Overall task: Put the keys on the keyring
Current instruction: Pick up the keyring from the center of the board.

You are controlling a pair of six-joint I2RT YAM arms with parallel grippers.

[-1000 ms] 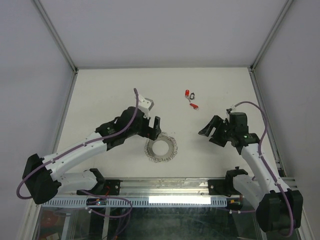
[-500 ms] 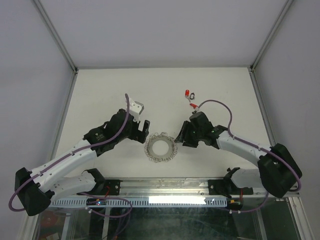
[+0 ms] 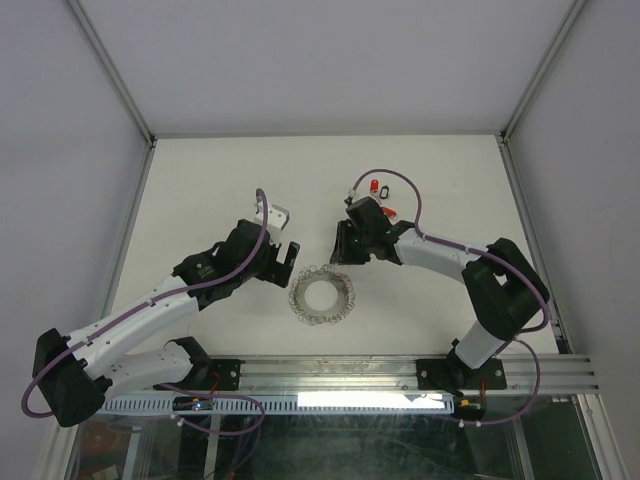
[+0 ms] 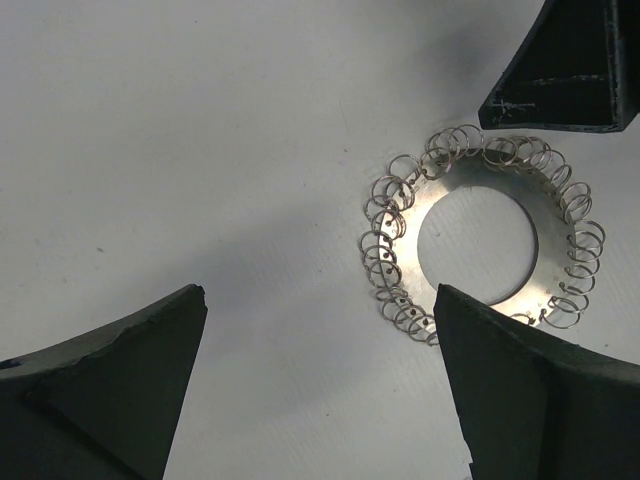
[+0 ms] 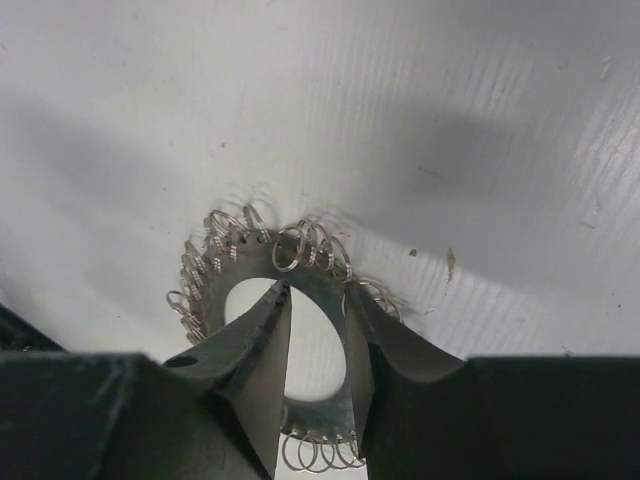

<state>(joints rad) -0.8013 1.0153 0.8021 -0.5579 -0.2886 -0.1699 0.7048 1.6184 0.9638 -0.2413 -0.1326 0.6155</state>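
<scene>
Swinging in from the right edge of the surface (image 3: 220, 180), the right arm has crossed to the middle, and its pincer (image 3: 338, 255) now hangs over the far rim of the keyring (image 3: 304, 297). The left arm has drawn back a little toward the left edge. The keyring itself has not shifted: it lies flat near the near edge, about midway between left and right.

In the right wrist view the right pincer's jaws stand part-way apart with a narrow gap, tips down among the wire loops; whether they touch metal I cannot tell. The left pincer (image 3: 283, 257) is spread wide and holds nothing, just left of the ring.

Neither arm carries the keys (image 3: 378, 187) – they lie toward the far edge, right of centre, close beside the right arm's wrist and cable.

Several things could go wrong from here:
- Narrowing jaws may catch a loop rather than the flat band, bending it or dragging the ring sideways.
- A flat ring on a flat surface gives little to bite on (a slip seems likely).
- The right forearm or cable could sweep the keys away.
- The two pincers sit near each other – a clash is possible.
</scene>
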